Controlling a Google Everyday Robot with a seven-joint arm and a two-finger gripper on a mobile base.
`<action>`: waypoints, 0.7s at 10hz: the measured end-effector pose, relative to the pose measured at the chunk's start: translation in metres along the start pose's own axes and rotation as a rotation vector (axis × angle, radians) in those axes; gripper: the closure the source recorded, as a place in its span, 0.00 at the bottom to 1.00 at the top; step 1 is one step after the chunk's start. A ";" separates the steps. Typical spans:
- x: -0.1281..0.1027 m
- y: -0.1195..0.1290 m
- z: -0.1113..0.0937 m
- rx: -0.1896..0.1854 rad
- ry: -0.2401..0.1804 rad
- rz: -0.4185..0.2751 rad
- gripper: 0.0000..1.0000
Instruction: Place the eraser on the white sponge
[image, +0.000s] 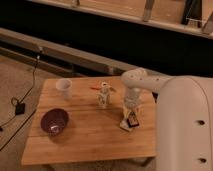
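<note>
The eraser (133, 120), a small dark block with a red-orange mark, lies at the right side of the wooden table (90, 135). It rests against or partly on the white sponge (123, 126), a whitish pad showing at its lower left. My gripper (129, 113) points down right above the two, at the end of the white arm (135, 82). I cannot tell whether it touches the eraser.
A white cup (64, 87) stands at the table's back left and a dark purple bowl (54, 121) at the front left. A small white upright bottle-like object (103, 94) stands in the middle, left of the gripper. An orange item (96, 88) lies behind it. My white body (185, 125) fills the right side.
</note>
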 end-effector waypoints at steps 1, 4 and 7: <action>0.000 0.000 0.000 0.000 0.000 -0.001 0.20; -0.002 0.000 0.000 0.000 -0.004 0.002 0.20; -0.010 -0.002 -0.020 0.006 -0.045 0.019 0.20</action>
